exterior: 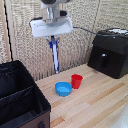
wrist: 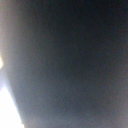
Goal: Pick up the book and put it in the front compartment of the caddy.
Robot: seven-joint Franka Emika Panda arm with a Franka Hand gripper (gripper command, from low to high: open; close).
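High above the wooden table hangs my gripper (exterior: 53, 38), shut on the top of the book (exterior: 54, 56). The book is thin and dark blue, hangs upright and shows edge-on in the exterior view. Its lower end is well above the table, behind the blue bowl. The black fabric caddy (exterior: 30, 82) sits at the exterior view's lower left, apart from the book. A divider (exterior: 17, 95) splits it into two sections; the front compartment (exterior: 20, 109) is the nearer one, with a small grey fitting (exterior: 41, 124). A dark blurred surface (wrist: 70, 60), probably the book, fills the wrist view.
A round blue bowl (exterior: 63, 89) and a red cup (exterior: 76, 81) stand side by side on the table (exterior: 95, 105), below the book. A glossy black boxy appliance (exterior: 110, 52) stands at the exterior view's right. A woven screen (exterior: 20, 35) backs the scene.
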